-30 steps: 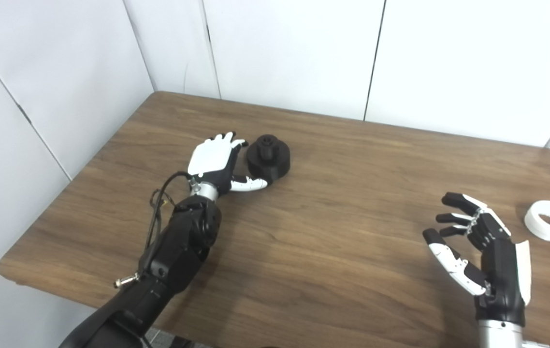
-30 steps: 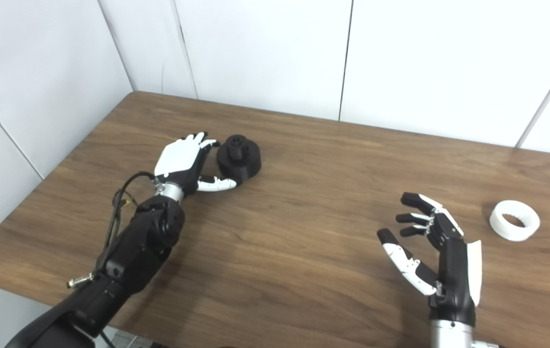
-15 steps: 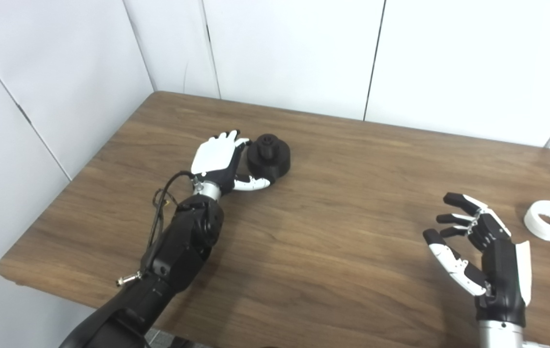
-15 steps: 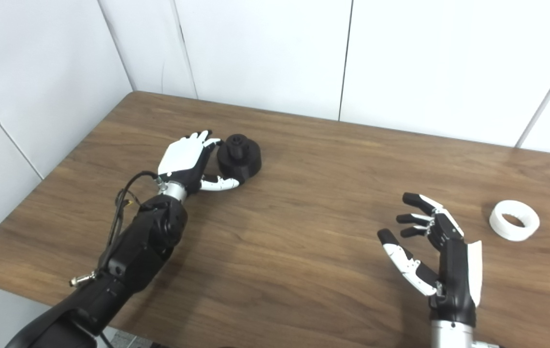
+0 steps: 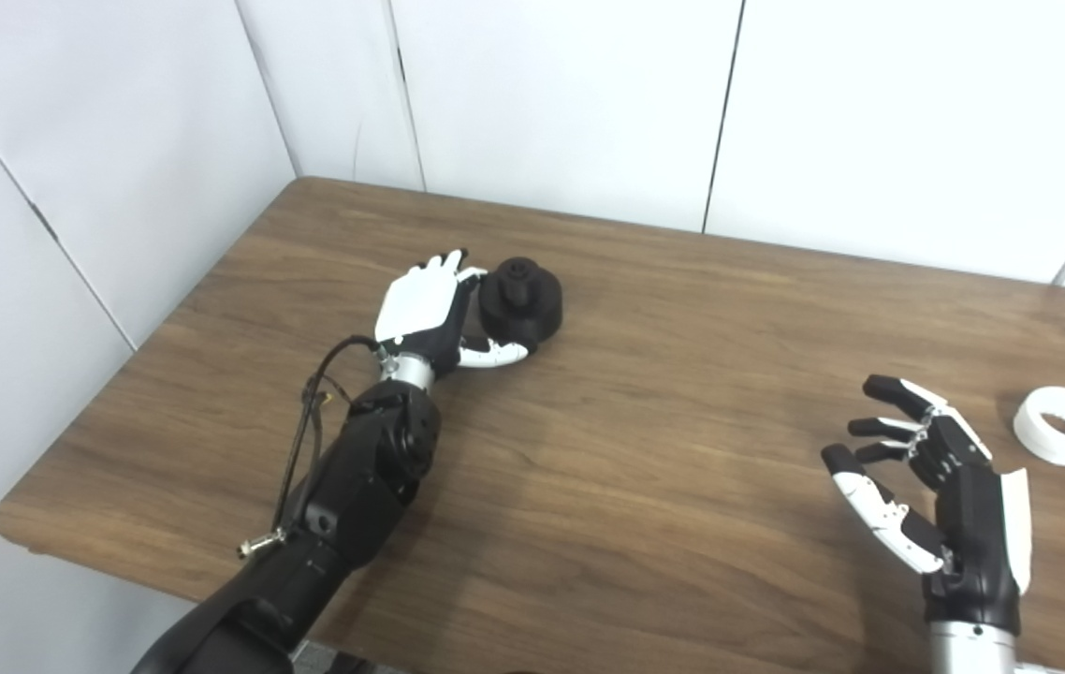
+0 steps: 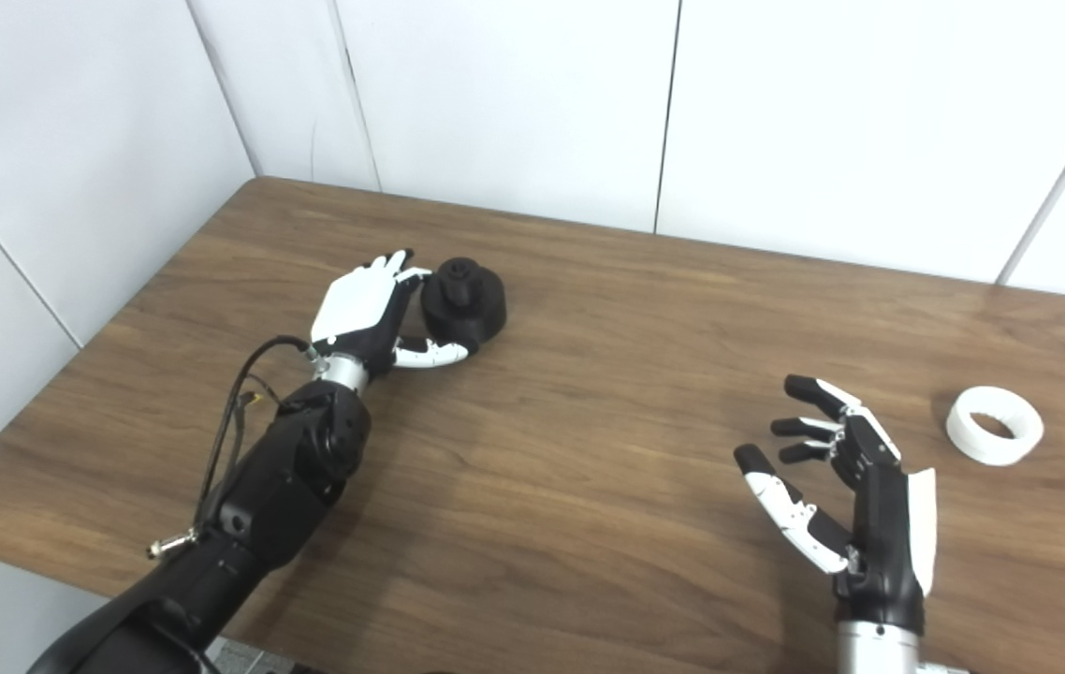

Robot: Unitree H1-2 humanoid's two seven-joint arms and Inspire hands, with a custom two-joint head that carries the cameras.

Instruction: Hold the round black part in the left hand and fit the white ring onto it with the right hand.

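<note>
1. I have the left hand (image 5: 420, 314) up against the left side of the round black part (image 5: 521, 302), which sits on the wooden table (image 5: 645, 449) toward its far left area
2. Its fingers (image 5: 446, 267) are stretched out and spread alongside the part, and the thumb (image 5: 493, 354) reaches along the table just in front of it; the hand is open and cups the part without closing on it
3. The part rests flat on the table, its small raised hub pointing up
4. My right hand (image 6: 855, 501) hangs above the near right of the table, palm turned inward, fingers apart and lightly curled, holding nothing
5. The white ring (image 6: 994, 426) lies flat on the table beyond and to the right of that hand, near it but not touching
6. Ring and black part are well apart, at opposite sides of the table
</note>
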